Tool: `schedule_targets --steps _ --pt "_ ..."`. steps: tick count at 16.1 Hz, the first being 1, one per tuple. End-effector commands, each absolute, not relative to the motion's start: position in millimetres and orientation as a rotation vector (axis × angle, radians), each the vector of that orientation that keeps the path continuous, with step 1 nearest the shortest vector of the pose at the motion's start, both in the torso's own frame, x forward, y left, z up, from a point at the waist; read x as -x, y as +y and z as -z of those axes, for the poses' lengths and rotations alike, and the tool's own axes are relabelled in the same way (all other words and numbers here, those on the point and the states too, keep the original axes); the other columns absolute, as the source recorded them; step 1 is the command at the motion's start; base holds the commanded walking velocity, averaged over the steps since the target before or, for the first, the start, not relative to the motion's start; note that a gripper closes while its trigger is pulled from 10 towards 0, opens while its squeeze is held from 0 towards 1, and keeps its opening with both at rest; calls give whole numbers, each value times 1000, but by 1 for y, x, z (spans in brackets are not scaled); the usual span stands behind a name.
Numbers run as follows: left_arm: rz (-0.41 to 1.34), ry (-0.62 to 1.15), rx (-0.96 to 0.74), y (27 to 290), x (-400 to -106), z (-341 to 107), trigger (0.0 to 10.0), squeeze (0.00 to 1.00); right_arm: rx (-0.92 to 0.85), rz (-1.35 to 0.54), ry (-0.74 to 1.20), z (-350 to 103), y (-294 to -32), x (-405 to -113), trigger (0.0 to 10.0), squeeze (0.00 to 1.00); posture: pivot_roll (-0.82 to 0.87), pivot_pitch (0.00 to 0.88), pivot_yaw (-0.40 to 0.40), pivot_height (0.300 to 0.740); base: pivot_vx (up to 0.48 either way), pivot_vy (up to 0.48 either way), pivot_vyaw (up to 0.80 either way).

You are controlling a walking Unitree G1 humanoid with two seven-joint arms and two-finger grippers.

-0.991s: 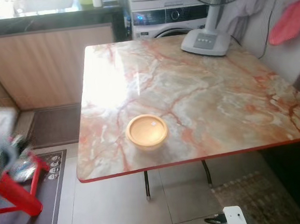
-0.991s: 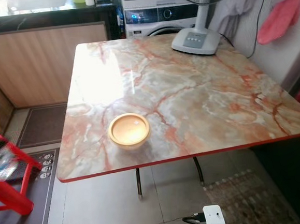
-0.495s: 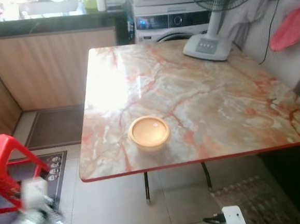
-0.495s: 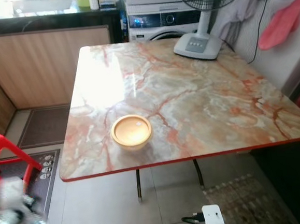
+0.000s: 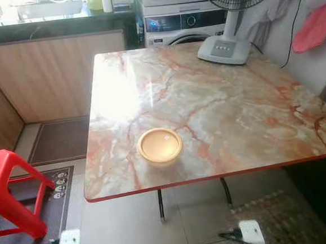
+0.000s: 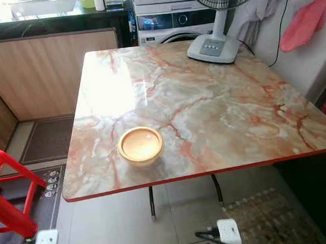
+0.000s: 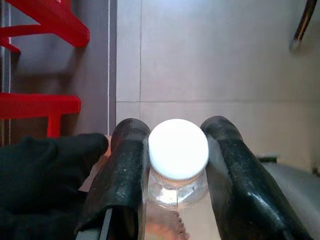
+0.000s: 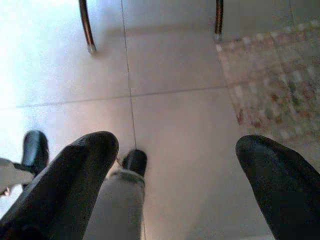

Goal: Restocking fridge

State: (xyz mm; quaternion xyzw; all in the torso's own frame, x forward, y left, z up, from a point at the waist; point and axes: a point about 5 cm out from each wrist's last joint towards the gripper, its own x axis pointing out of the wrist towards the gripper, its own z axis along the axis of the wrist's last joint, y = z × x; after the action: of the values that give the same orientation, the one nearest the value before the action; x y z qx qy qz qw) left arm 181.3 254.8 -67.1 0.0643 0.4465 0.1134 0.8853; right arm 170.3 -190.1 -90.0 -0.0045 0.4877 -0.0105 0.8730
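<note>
I see my left end effector [image 7: 177,165] clenched on a clear bottle [image 7: 176,187], one black finger [image 7: 122,175] on each side of the neck just under the white cap [image 7: 178,149]. The bottle's long axis runs along the fingers, cap pointing toward the wrist, away from the tiled floor [image 7: 210,60]. It hangs low at my left, near the red stool [image 5: 7,188] and the dark mat [image 5: 27,192]. A black-gloved hand [image 7: 42,175] lies just beside the left finger.

My right end effector [image 8: 177,185] is released, its two fingers spread wide over the floor tiles, with the patterned rug [image 8: 270,75] and two metal legs [image 8: 86,25] of the counter beyond it.

Ahead of me I see the marble-patterned counter [image 5: 218,106] with its red edge. A yellow bowl [image 5: 160,146] sits near its near-left edge. A fan base [image 5: 224,48] stands at the far right corner, and a washing machine [image 5: 186,23] is behind it.
</note>
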Motion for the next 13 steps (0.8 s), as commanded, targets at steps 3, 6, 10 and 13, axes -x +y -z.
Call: schedule_targets --steps 3,6,10,13 --pt "-208 897 -190 248 -193 65 10000 0 -26 39 974 84 -186 -184 10000 0 82 0 22 740 0 0 0" --pt "-194 893 -205 245 -200 63 10000 0 -32 40 961 80 -184 -194 10000 0 79 0 23 740 0 0 0" --pt "-208 881 -186 237 -209 61 10000 0 -54 57 928 73 -183 -206 10000 0 76 0 9 740 0 0 0" --pt "-215 901 -171 233 -207 63 10000 0 -36 43 940 71 -184 -210 10000 0 101 0 -19 740 0 0 0"
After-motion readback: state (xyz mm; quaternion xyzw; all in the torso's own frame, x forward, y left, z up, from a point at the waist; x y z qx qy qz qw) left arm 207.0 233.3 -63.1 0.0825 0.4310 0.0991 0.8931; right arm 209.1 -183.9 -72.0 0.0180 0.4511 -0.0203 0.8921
